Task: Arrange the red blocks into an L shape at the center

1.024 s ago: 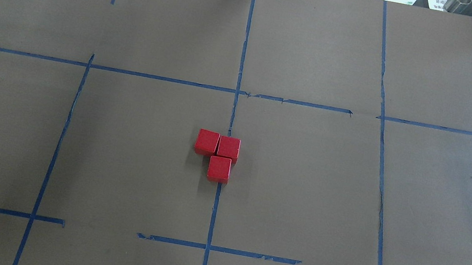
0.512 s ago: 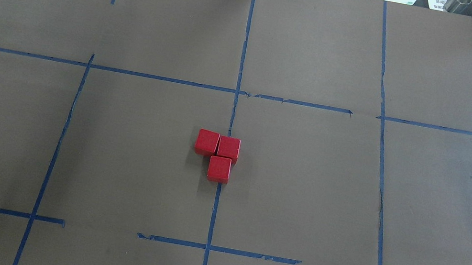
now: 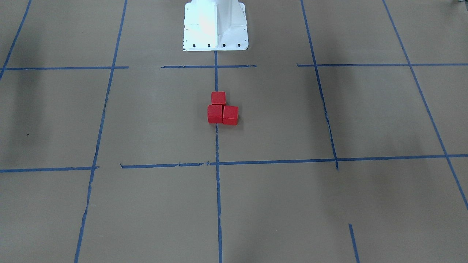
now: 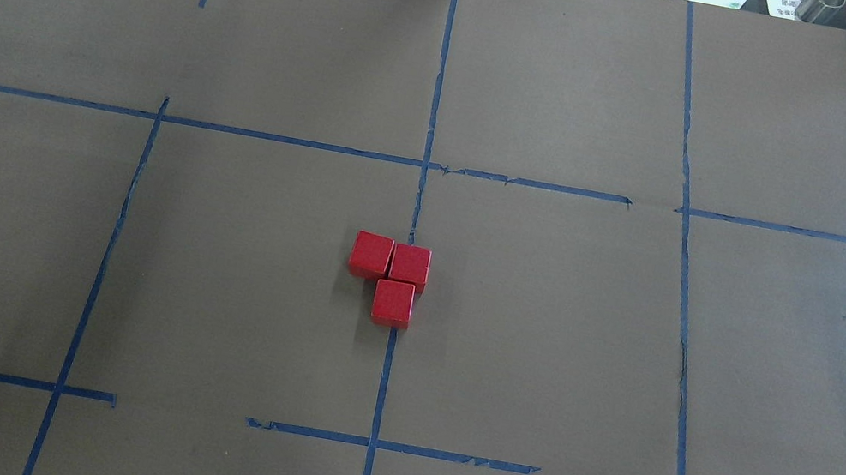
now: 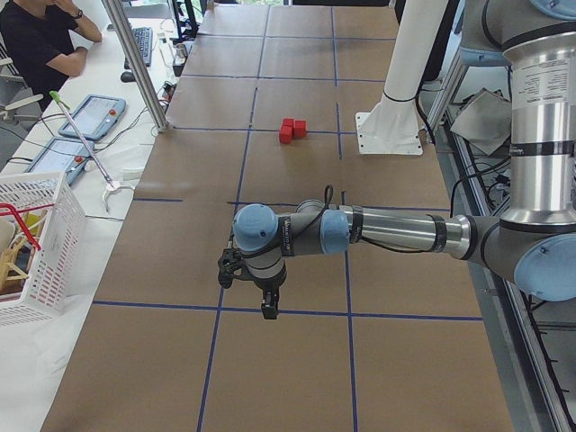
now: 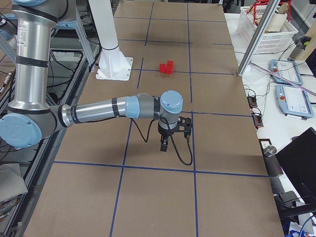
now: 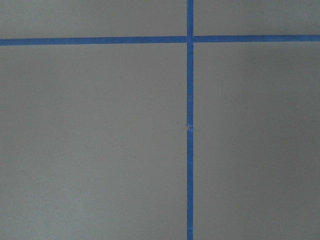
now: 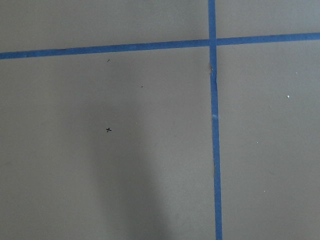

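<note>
**Red blocks (image 4: 394,276): L in place at centre, nothing moved**

Finding: across the last second of overhead views the three cubes have not shifted. Two sit side by side, touching. The third touches the robot-side face of the right-hand one, set slightly off to the left (a somewhat ragged L, but an L). The group straddles the centre tape line (image 4: 386,370) in the middle of the desk (image 4: 545,337). Judgement: the shape asked for appears complete, and no further placement seems needed.

Arm pose: the left arm (image 5: 387,232) and right arm (image 6: 98,111) each reach out level over opposite ends of the desk, wrists turned down, well apart from the cubes. The left gripper (image 5: 267,309) and right gripper (image 6: 164,144) hang above bare paper. Only the side views show them, so I cannot tell how far the jaws are parted, and nothing is seen in either.
</note>
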`<state>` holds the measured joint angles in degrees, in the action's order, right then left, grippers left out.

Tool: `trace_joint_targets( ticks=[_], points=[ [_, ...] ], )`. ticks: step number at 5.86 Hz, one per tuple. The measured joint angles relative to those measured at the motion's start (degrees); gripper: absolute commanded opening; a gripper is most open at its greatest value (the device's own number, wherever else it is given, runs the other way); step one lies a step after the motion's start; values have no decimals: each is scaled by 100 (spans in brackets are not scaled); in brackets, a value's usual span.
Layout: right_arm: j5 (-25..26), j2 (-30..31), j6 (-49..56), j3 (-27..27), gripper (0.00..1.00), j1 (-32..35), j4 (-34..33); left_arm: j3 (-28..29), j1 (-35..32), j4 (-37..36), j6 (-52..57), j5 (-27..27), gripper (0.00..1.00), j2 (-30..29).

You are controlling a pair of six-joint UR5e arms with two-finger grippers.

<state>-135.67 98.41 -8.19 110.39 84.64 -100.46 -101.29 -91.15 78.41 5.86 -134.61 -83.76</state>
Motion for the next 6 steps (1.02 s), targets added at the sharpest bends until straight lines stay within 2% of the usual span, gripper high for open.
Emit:
trace_joint_targets(
  ticks=[6],
  points=[
    [-71, 3, -7, 44, 100, 0, 0, -78, 107, 27, 7, 1, 100, 181]
  ],
)
